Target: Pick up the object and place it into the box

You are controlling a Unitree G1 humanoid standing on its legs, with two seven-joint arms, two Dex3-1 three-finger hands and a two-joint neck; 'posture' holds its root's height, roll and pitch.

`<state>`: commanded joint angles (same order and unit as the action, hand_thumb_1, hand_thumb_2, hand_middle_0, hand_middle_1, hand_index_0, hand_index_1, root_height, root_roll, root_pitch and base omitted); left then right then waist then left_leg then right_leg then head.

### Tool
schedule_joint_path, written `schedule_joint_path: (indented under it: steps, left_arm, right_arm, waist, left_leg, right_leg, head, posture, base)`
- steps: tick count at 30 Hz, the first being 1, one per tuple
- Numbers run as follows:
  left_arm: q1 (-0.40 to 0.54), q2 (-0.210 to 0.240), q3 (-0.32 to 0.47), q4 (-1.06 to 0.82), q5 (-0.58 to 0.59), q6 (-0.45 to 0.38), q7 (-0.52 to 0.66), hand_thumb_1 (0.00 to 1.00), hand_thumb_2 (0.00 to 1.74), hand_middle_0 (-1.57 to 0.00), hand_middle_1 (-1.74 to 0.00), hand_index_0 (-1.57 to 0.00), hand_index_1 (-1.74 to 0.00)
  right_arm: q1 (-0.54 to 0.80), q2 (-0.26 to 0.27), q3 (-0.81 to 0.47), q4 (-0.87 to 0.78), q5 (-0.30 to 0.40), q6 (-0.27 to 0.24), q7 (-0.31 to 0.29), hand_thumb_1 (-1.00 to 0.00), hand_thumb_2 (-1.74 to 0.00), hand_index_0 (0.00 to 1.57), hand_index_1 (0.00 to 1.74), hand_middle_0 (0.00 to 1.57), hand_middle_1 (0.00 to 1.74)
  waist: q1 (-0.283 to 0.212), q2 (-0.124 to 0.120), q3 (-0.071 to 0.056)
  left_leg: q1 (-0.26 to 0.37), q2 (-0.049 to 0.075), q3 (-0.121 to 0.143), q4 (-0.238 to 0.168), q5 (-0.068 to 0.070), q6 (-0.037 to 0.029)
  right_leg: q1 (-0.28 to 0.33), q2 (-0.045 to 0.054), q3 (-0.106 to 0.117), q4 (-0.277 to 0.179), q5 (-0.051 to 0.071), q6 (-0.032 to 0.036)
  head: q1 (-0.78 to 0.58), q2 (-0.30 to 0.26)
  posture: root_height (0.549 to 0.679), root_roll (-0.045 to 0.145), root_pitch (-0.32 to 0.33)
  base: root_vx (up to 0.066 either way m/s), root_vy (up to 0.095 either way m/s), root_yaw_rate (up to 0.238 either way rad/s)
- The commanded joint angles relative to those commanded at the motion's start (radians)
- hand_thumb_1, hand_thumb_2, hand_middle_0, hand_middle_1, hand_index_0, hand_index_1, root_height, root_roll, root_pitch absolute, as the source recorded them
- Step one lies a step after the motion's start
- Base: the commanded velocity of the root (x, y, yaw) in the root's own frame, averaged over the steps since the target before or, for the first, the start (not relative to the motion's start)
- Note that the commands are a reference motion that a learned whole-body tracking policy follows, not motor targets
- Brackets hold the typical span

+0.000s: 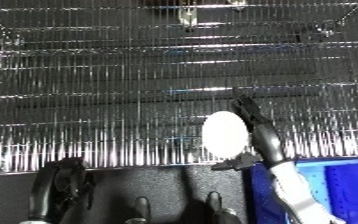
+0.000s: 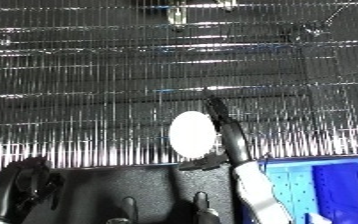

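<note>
Your right hand (image 1: 262, 137) grips the white oval object (image 1: 224, 134) with fingers curled round its edge; it could slip before reaching the blue plastic bin (image 1: 349, 187) at five o'clock, while your left hand (image 1: 60, 187) hangs relaxed.

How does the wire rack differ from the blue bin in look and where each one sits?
The wire rack is silver open mesh filling the upper view; the blue bin is solid-walled plastic at the lower right corner. The right hand holds the white oval object in front of the rack, above the bin's left edge. Only the bin is an open-topped container.
</note>
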<state>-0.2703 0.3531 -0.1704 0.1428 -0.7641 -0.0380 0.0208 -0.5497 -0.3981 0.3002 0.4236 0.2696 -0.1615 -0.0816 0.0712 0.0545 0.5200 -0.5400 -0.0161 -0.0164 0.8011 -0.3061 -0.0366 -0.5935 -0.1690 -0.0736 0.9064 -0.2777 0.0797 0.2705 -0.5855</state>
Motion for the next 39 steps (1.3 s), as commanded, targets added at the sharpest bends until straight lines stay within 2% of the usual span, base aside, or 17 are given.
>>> schedule_joint_path:
  steps: [5, 14, 22, 25, 29, 34, 39]
  left_arm:
    - [-0.005, 0.000, -0.007, -0.006, -0.004, 0.002, 0.009, 1.00, 1.74, -1.57, -1.74, -1.57, -1.74]
    - [-0.007, 0.007, -0.016, -0.004, -0.015, -0.006, 0.000, 1.00, 1.74, -1.57, -1.74, -1.57, -1.74]
    - [0.011, 0.018, -0.007, -0.005, -0.014, -0.020, -0.016, 1.00, 1.74, -1.57, -1.74, -1.57, -1.74]
    - [0.028, 0.025, 0.000, -0.007, -0.011, -0.033, -0.022, 1.00, 1.74, -1.57, -1.74, -1.57, -1.74]
    - [0.054, 0.030, 0.019, -0.002, -0.002, -0.049, -0.037, 1.00, 1.74, -1.57, -1.74, -1.57, -1.74]
    - [0.082, 0.033, 0.055, 0.010, 0.016, -0.053, -0.073, 1.00, 1.74, -1.57, -1.74, -1.57, -1.74]
    - [0.095, 0.033, 0.082, 0.012, 0.030, -0.044, -0.103, 1.00, 1.74, -1.57, -1.74, -1.57, -1.74]
  right_arm:
    - [-0.024, -0.002, 0.018, 0.031, 0.000, 0.005, -0.012, -0.45, -0.78, 0.71, 0.78, 0.71, 0.78]
    - [-0.037, -0.012, 0.022, 0.051, 0.006, -0.015, -0.054, -0.45, -0.78, 0.71, 0.78, 0.71, 0.78]
    - [-0.036, -0.040, -0.010, -0.027, 0.005, -0.042, -0.104, -0.45, -0.78, 0.71, 0.78, 0.71, 0.78]
    - [-0.015, -0.048, -0.030, -0.091, -0.004, -0.049, -0.135, -0.45, -0.78, 0.71, 0.78, 0.71, 0.78]
    - [0.044, -0.059, -0.073, -0.166, 0.000, -0.084, -0.157, -0.45, -0.78, 0.71, 0.78, 0.71, 0.78]
    - [0.121, -0.071, -0.148, -0.238, 0.036, -0.114, -0.161, -0.45, -0.78, 0.71, 0.78, 0.71, 0.78]
    - [0.192, -0.069, -0.216, -0.293, 0.057, -0.128, -0.182, -0.45, -0.78, 0.71, 0.78, 0.71, 0.78]
  waist:
    - [0.005, 0.003, 0.000]
    - [0.005, 0.003, 0.000]
    - [-0.006, -0.006, 0.000]
    - [-0.015, -0.012, 0.000]
    - [-0.036, -0.022, 0.000]
    - [-0.064, -0.033, 0.000]
    - [-0.096, -0.039, 0.000]
  left_leg:
    - [-0.006, -0.005, 0.000, -0.005, 0.001, 0.0008]
    - [0.015, -0.008, -0.001, -0.039, 0.011, 0.0027]
    - [0.063, -0.002, -0.004, -0.078, 0.016, 0.0052]
    - [0.090, 0.002, -0.005, -0.095, 0.015, 0.0086]
    - [0.123, 0.012, -0.001, -0.103, 0.007, 0.0123]
    - [0.159, 0.025, 0.013, -0.104, -0.004, 0.0120]
    - [0.189, 0.040, 0.037, -0.112, -0.009, 0.0106]
  right_leg:
    - [-0.008, 0.0002, -0.003, 0.000, 0.000, -0.0019]
    - [0.010, 0.0049, -0.008, -0.031, 0.008, -0.0019]
    - [0.054, 0.0122, -0.007, -0.074, 0.017, 0.0022]
    - [0.077, 0.0176, -0.002, -0.094, 0.019, 0.0040]
    - [0.109, 0.0251, 0.009, -0.119, 0.024, 0.0069]
    - [0.147, 0.0357, 0.023, -0.145, 0.028, 0.0097]
    - [0.177, 0.0484, 0.040, -0.172, 0.033, 0.0115]
  head:
    - [0.014, 0.006]
    - [0.039, 0.022]
    - [0.037, 0.036]
    - [0.025, 0.040]
    - [0.024, 0.043]
    - [0.058, 0.051]
    - [0.103, 0.056]
  posture:
    - [0.620, 0.047, 0.045]
    - [0.624, 0.047, 0.048]
    - [0.630, 0.042, 0.035]
    - [0.632, 0.041, 0.025]
    - [0.635, 0.039, 0.009]
    - [0.638, 0.039, -0.009]
    - [0.641, 0.038, -0.022]
  base:
    - [-0.028, 0.013, 0.040]
    - [-0.033, -0.005, 0.000]
    - [-0.040, -0.027, -0.072]
    - [-0.036, -0.034, -0.151]
    - [-0.041, -0.040, -0.204]
    - [-0.038, -0.053, -0.233]
    - [-0.040, -0.049, -0.272]
